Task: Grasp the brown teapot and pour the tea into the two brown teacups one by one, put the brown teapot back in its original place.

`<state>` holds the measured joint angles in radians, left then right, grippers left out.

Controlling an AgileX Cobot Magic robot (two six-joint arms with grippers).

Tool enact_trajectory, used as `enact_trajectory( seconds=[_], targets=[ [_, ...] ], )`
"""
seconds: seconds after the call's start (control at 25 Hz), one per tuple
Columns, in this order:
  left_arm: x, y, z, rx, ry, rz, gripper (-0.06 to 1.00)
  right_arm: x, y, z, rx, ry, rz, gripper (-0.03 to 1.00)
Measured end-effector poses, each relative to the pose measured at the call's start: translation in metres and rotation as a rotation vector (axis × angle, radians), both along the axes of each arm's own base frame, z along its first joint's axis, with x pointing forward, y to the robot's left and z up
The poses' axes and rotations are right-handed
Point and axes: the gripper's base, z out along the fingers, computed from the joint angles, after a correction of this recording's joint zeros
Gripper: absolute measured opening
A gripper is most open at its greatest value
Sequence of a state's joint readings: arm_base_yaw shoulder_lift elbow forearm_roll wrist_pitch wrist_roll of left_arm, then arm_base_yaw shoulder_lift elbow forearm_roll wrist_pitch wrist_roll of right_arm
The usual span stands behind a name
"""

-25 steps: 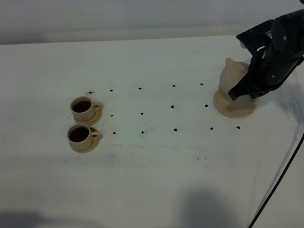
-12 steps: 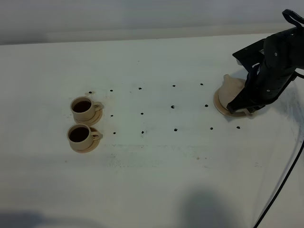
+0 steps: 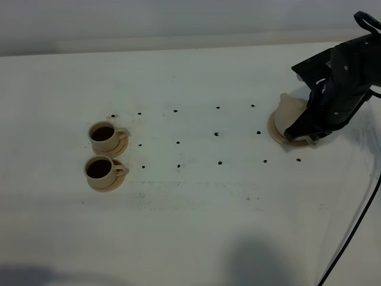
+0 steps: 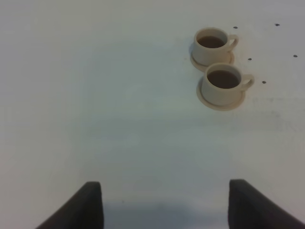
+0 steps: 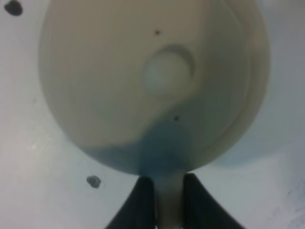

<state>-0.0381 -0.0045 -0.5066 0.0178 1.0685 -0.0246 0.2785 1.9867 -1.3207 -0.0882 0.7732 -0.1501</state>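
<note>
The brown teapot [image 3: 290, 109] sits on the flat round disc [image 3: 275, 132] at the right of the table. The right wrist view shows the teapot [image 5: 143, 81] from above, with its lid knob, and the disc's rim [image 5: 261, 62] showing beyond it. My right gripper [image 3: 305, 126] is shut on the teapot's handle [image 5: 167, 200], one finger [image 5: 138, 205] on each side. The two teacups [image 3: 102, 134] [image 3: 99, 168] stand on their saucers at the left, both holding dark tea. My left gripper [image 4: 167, 210] is open and empty, well short of the cups [image 4: 212, 43] [image 4: 223, 81].
Several small dark spots [image 3: 177, 143] dot the middle of the white table. A black cable [image 3: 351, 226] runs down the right side from the right arm.
My right gripper has lowered the teapot from a little above the disc down onto it. In the last half second nothing visibly moves. The cups are unchanged.
</note>
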Motion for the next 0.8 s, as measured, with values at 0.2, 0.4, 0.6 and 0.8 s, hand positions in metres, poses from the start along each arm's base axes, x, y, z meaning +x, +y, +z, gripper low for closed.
enact_trajectory(
  seconds=[0.2,0.4,0.6,0.8],
  targets=[
    [0.000,0.000,0.000,0.000,0.000,0.000,0.53,-0.010,-0.003,0.025,0.004,0.010,-0.041,0.38],
    [0.000,0.000,0.000,0.000,0.000,0.000,0.53,-0.041,-0.010,0.066,-0.004,0.121,-0.084,0.52],
    [0.000,0.000,0.000,0.000,0.000,0.000,0.53,-0.098,-0.022,0.092,0.031,0.174,-0.112,0.53],
    [0.000,0.000,0.000,0.000,0.000,0.000,0.53,-0.177,-0.040,0.103,0.099,0.146,-0.128,0.53]
  ],
)
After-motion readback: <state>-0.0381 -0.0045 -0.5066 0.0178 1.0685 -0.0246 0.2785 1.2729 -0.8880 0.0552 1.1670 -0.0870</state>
